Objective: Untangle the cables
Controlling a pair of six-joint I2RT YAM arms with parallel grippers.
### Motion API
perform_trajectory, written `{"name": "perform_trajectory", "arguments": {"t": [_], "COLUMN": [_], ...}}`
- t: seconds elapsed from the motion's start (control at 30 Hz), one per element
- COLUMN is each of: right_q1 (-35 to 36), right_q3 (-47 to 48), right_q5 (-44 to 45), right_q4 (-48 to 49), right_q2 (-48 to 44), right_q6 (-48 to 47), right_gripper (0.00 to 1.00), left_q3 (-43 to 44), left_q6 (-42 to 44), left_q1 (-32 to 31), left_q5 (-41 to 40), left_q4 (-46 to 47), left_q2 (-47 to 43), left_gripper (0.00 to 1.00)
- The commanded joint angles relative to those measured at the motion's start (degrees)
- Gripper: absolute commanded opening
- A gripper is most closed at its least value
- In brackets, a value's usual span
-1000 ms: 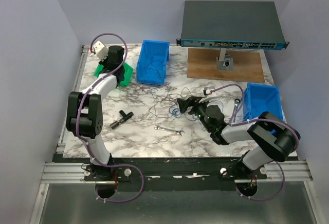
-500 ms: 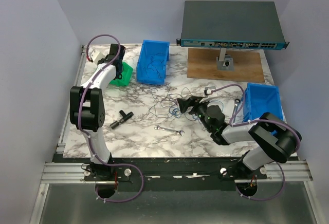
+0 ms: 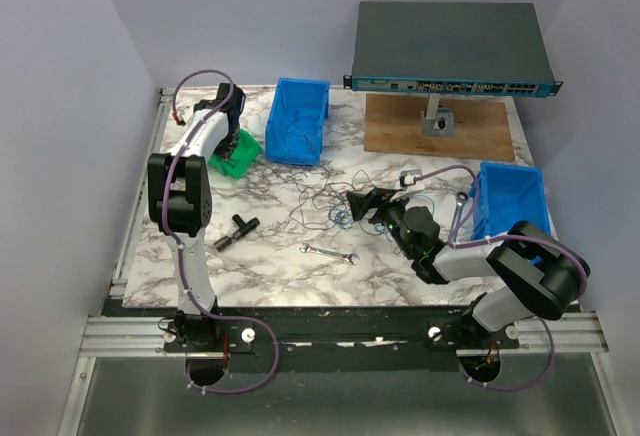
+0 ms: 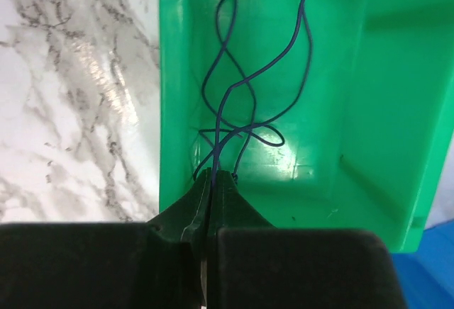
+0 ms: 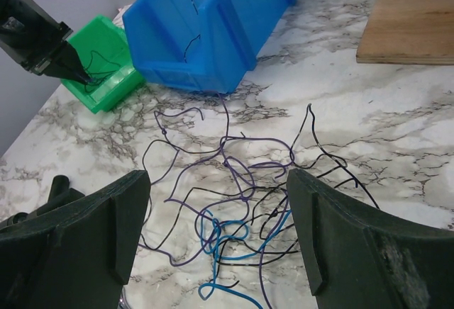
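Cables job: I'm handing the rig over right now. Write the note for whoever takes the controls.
Left tool: shut on one purple wire, whose loose length lies in the green bin.
Right tool: open, holding nothing, poised over the tangle on the marble table.
Done: that purple wire is out of the pile; at least one dark wire lies in the blue bin beside the green one.
Left: release the purple wire into the green bin, then separate the black, purple and bright blue wires in the tangle.
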Motion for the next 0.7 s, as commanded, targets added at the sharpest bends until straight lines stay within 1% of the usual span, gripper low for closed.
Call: {"name": "perform_trajectory", "arguments": {"t": [0.0, 0.13, 0.2, 0.33, 0.4, 0.47, 0.53, 0.57, 0.6, 0.63, 0.67], "right_q1": [0.5, 0.5, 0.5, 0.5, 0.5, 0.5, 0.5, 0.5, 0.5, 0.5, 0.5], "right_q3": [-0.4, -0.5, -0.5, -0.6, -0.7, -0.7, -0.7, -0.7, -0.8, -0.8, -0.8], "right_q5": [1.8, 1.8, 1.8, 1.8, 1.9, 1.9, 1.8, 1.8, 1.9, 1.9, 1.9], "right_q4": [1.9, 1.9, 1.8, 2.0, 1.9, 2.0, 2.0, 2.0, 2.0, 2.0, 2.0], "right_q2": [-0.5, -0.6, -0.7, -0.8, -1.0, -1.0, -1.0, -1.0, -1.1, -1.1, -1.2], "right_q6": [0.4, 0.5, 0.5, 0.7, 0.6, 0.7, 0.7, 0.6, 0.6, 0.6, 0.5], "right_gripper": [0.85, 0.85, 0.85, 0.85, 0.85, 0.85, 0.85, 0.85, 0.85, 0.85, 0.85], "left_q3": [1.7, 0.7, -1.3, -10.9, -13.6, -14.7, -13.7, -11.9, -10.0, -7.7, -5.8], "left_q6": [1.0, 2.0, 1.8, 3.7, 4.1, 5.3, 7.6, 8.7, 9.4, 10.2, 10.8], "left_q1": [0.4, 0.5, 0.2, 0.1, 0.0, 0.0, 0.0, 0.0, 0.0, -0.1, 0.0], "left_q5": [2.2, 5.5, 5.3, 6.8, 7.0, 7.0, 7.1, 7.0, 6.8, 6.4, 6.1], "left_q4": [-8.0, -11.8, -13.3, -8.0, -6.7, -5.6, -4.2, -4.4, -5.1, -6.0, -6.7], "left_q2": [-0.6, -0.3, -1.5, -7.5, -9.5, -10.7, -10.7, -10.1, -9.5, -8.5, -7.8], "left_gripper": [0.0, 0.0, 0.0, 0.0, 0.0, 0.0, 0.0, 0.06, 0.25, 0.46, 0.57]}}
